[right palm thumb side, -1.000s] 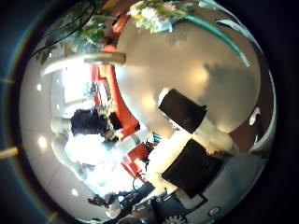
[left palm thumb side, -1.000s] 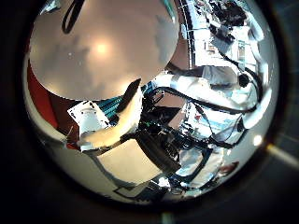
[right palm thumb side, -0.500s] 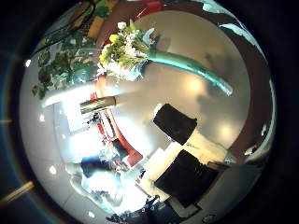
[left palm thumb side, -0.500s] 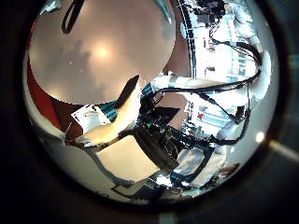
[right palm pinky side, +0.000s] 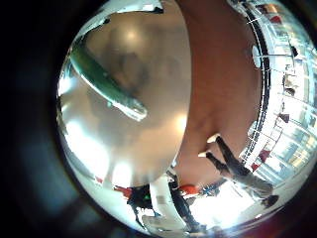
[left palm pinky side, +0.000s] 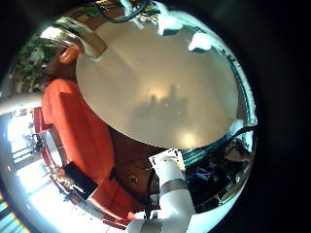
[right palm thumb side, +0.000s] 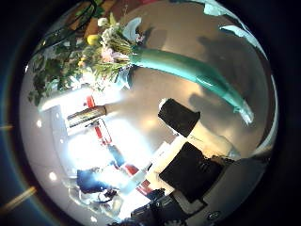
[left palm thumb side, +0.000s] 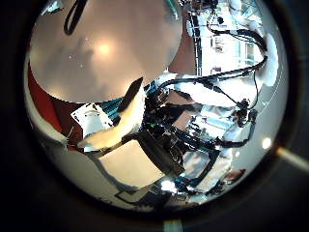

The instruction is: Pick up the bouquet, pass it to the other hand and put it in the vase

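Closer now, the teal-wrapped bouquet of mixed flowers (right palm thumb side: 179, 71) lies on the round pale table (right palm thumb side: 202, 38) beneath the right hand (right palm thumb side: 193, 155), whose fingers grasp nothing.

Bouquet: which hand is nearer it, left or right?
Right hand: the bouquet looms large in both its palm views; the left hand faces mostly bare table.

The bouquet (right palm thumb side: 118, 42) has white, yellow and pink flowers and a teal wrap (right palm thumb side: 193, 73). The bench (left palm pinky side: 165, 87) is pale grey. The sofa (left palm pinky side: 78, 141) is red-orange.
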`<state>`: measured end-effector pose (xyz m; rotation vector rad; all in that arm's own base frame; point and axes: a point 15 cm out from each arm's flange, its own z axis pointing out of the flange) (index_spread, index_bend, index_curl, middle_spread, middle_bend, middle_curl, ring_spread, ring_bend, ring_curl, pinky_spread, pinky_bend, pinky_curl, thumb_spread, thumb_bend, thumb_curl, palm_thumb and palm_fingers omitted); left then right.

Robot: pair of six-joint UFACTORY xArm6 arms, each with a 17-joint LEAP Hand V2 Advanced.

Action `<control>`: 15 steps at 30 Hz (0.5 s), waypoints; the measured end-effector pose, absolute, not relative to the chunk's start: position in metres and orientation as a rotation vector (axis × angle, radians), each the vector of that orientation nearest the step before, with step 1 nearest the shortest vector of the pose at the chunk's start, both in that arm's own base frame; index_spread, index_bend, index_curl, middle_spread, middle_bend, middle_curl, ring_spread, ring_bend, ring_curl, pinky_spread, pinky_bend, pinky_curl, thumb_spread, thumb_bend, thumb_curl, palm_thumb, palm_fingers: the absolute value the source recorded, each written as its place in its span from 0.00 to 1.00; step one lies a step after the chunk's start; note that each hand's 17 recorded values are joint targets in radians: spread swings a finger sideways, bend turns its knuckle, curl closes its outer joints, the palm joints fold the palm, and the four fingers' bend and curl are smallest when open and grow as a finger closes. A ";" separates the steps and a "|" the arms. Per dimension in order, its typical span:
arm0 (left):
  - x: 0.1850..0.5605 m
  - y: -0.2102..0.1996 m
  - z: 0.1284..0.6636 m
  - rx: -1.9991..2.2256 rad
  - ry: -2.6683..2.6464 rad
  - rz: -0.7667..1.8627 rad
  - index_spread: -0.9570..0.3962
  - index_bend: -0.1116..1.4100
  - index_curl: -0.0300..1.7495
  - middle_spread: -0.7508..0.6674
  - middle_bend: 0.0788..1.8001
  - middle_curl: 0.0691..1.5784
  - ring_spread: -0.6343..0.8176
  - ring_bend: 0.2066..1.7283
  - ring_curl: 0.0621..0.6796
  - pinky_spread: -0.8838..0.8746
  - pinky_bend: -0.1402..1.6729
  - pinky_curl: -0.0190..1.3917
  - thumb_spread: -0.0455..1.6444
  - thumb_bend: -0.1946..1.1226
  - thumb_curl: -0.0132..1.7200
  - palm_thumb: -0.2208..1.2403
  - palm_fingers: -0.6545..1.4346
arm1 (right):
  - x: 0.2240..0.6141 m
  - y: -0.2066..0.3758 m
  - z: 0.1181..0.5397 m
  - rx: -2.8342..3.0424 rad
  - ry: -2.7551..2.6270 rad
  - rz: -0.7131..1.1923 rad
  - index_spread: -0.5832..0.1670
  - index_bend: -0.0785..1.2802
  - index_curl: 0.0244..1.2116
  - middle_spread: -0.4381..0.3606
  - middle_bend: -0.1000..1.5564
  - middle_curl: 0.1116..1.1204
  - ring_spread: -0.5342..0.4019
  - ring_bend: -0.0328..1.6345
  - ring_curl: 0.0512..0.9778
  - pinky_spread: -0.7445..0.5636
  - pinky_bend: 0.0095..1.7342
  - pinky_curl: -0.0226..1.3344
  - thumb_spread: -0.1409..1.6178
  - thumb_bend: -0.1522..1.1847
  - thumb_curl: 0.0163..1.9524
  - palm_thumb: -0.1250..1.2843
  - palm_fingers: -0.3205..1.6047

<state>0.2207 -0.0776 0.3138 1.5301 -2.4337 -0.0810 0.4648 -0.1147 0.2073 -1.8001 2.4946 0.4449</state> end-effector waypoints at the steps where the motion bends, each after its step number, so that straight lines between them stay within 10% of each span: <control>1: 0.221 -0.078 0.314 1.530 -2.434 -0.081 0.58 0.20 0.26 0.55 0.08 0.24 0.51 0.30 0.09 0.62 0.19 0.25 0.68 0.13 0.19 0.37 0.54 | 0.465 -0.111 0.203 -1.808 2.495 0.457 0.45 0.20 0.31 0.44 0.34 0.37 0.41 0.55 0.20 0.78 0.33 0.07 0.69 0.10 0.19 0.48 0.42; 15: 0.228 -0.079 0.319 1.531 -2.438 -0.076 0.58 0.20 0.26 0.54 0.08 0.24 0.51 0.30 0.08 0.62 0.18 0.25 0.68 0.13 0.19 0.37 0.54 | 0.459 -0.110 0.157 -1.878 2.589 0.524 0.44 0.22 0.35 0.42 0.36 0.39 0.38 0.57 0.21 0.72 0.31 0.04 0.69 0.10 0.19 0.48 0.45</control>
